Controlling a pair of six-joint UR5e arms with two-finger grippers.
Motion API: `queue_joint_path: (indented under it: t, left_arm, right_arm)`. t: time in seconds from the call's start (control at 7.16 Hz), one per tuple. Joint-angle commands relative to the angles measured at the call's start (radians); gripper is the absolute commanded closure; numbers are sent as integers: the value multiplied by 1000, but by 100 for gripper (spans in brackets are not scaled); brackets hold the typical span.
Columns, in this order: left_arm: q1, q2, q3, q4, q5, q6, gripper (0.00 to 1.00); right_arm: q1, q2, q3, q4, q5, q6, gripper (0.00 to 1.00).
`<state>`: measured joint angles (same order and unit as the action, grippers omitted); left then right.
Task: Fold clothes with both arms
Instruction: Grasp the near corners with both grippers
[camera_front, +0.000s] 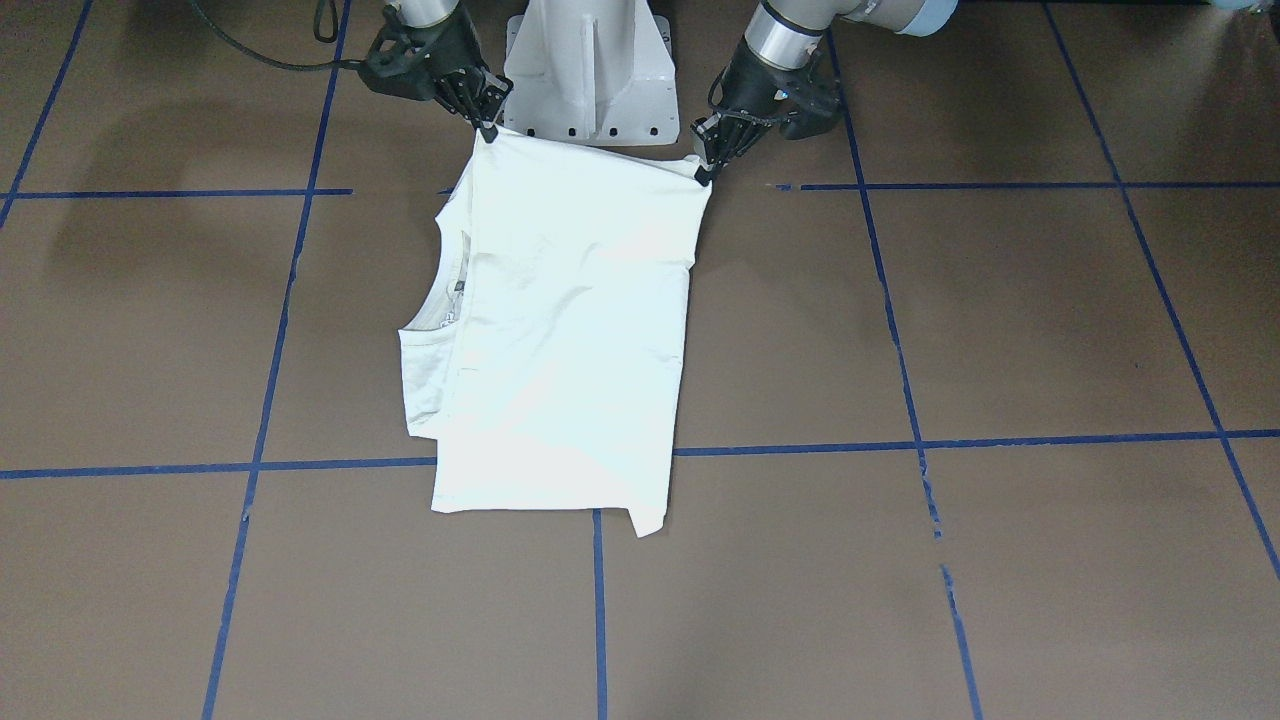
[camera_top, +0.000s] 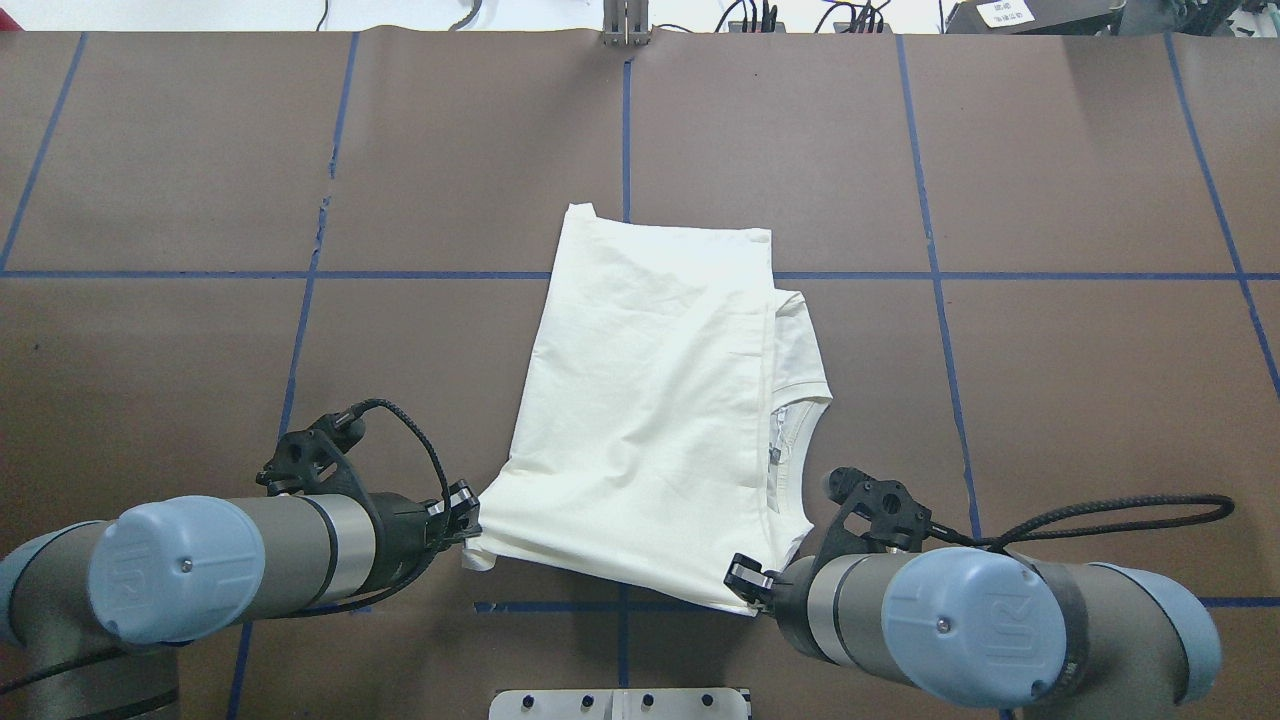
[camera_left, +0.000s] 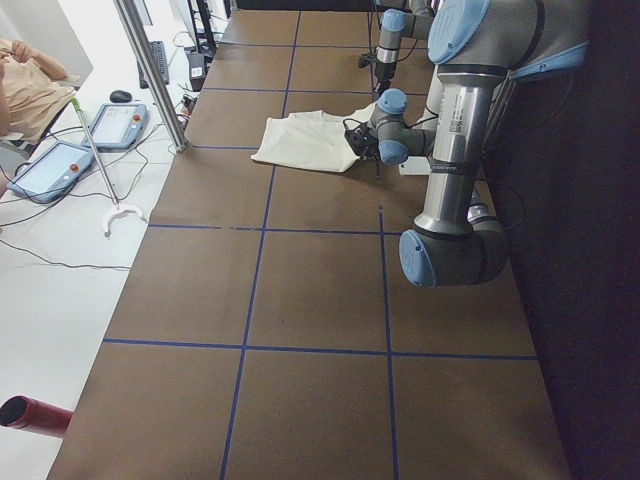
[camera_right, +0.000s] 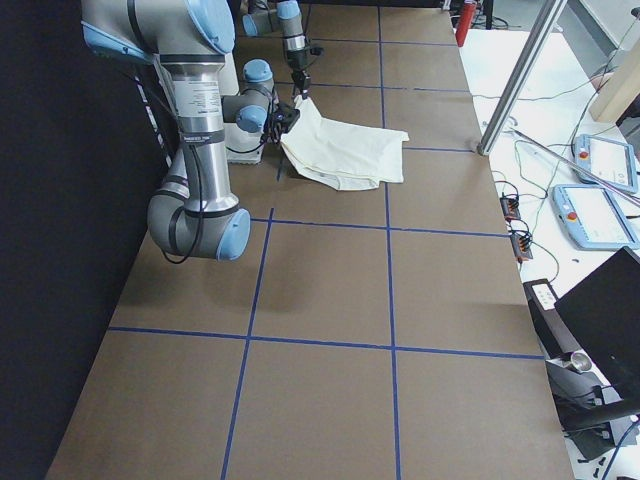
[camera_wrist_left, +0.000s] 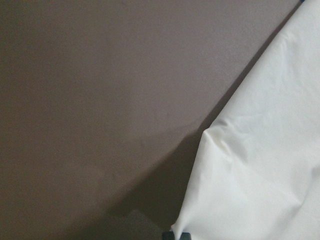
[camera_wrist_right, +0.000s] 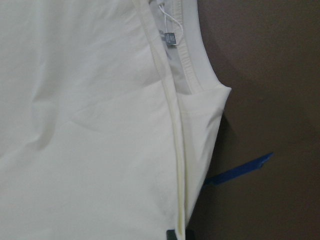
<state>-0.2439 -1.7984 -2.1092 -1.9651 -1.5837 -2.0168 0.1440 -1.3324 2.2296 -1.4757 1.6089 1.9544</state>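
The cream long-sleeved T-shirt (camera_front: 570, 330) lies folded on the brown table, its plain back side up and the print hidden. The ribbed collar (camera_top: 792, 440) and a label peek out along one side, and they also show in the right wrist view (camera_wrist_right: 187, 55). My left gripper (camera_top: 470, 527) is shut on the shirt's near corner on its side (camera_front: 706, 172). My right gripper (camera_top: 750, 580) is shut on the other near corner (camera_front: 488, 130), next to the collar side. Both corners sit close to the robot's base. The left wrist view shows the shirt's edge (camera_wrist_left: 260, 165) over bare table.
The white pedestal base (camera_front: 590, 70) stands right behind the held edge. Blue tape lines (camera_front: 600, 600) cross the brown table (camera_front: 1000, 320). Black cables (camera_top: 1100, 515) loop off both wrists. Teach pendants (camera_left: 60, 165) lie on the white surface beside the table.
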Motion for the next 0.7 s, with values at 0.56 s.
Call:
queue_joint_path:
  t: [0.56]
  left_arm:
    - [-266,-298,154,203,-50,249,100]
  right_arm:
    - [381,125,-158,-5,191,-115,100]
